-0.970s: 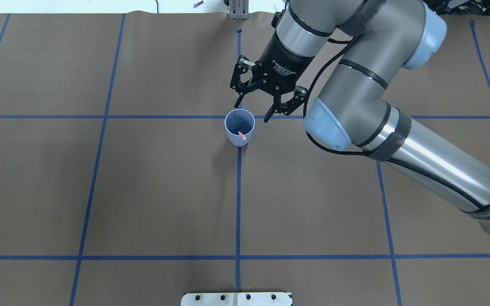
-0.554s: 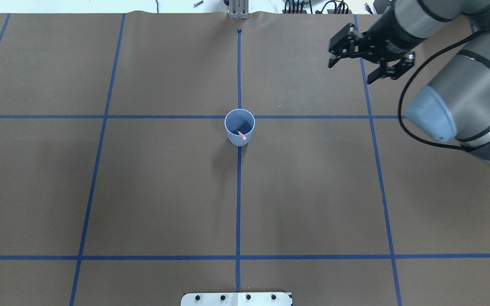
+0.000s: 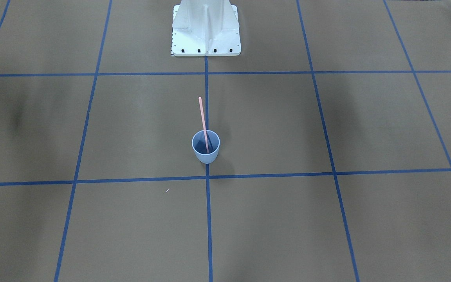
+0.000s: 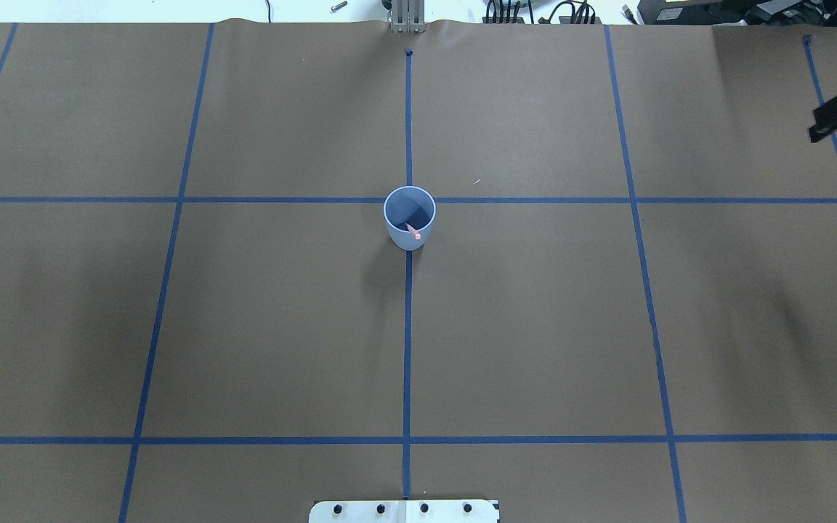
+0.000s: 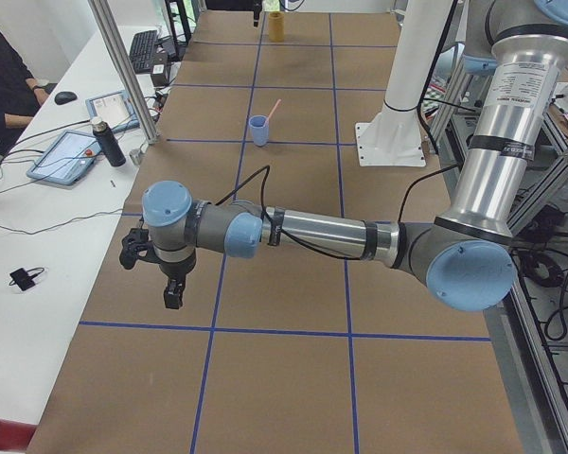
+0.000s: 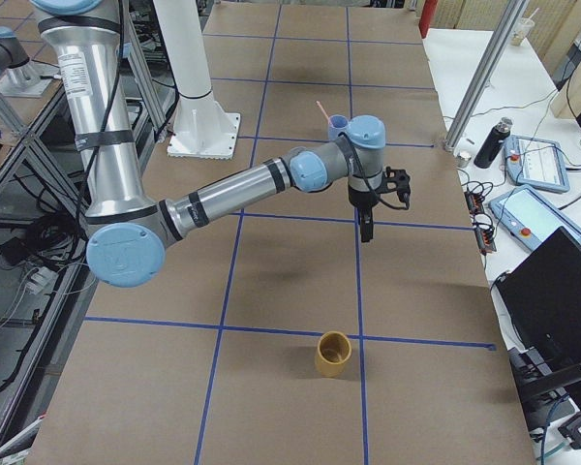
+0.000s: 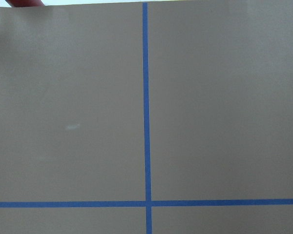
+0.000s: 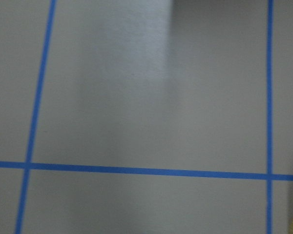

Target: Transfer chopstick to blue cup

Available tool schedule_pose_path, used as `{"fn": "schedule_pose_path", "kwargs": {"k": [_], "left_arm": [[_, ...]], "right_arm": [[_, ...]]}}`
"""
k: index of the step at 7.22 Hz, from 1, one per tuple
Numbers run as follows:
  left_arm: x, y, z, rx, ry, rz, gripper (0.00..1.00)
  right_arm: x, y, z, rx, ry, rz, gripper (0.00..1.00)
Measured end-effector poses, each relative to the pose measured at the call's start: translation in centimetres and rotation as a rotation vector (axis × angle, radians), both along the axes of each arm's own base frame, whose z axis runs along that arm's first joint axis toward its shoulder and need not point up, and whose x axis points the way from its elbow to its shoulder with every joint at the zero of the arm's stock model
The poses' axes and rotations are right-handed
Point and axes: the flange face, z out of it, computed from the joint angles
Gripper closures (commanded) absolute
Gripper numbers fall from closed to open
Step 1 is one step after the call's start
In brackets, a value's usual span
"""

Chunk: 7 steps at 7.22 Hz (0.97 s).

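Chopstick [image 3: 202, 119] stands with its lower end inside the blue cup [image 3: 206, 156], leaning on the rim toward the robot's side. The cup is upright at mid-bench [image 3: 327, 219]. Judged: transfer complete, only parking the arms remains. Right pincer [image 6: 380, 201] hangs well apart from the cup, carrying nothing; its fingers appear spread, though the overhead view clips all but one. Left pincer [image 5: 153, 274] shows from the side camera only, and it is spread open. The next move should stay clear of the cup so the stick isn't knocked.
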Motion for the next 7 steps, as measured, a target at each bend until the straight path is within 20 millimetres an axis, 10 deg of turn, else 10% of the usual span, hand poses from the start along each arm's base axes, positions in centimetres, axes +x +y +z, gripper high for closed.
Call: {"fn": "schedule_pose_path", "kwargs": {"k": [7], "left_arm": [[0.0, 3.8, 4.5, -0.069, -0.001, 0.001, 0.02]], "right_arm": [[12.5, 3.7, 16.4, -0.130, -0.021, 0.030, 0.00]]}}
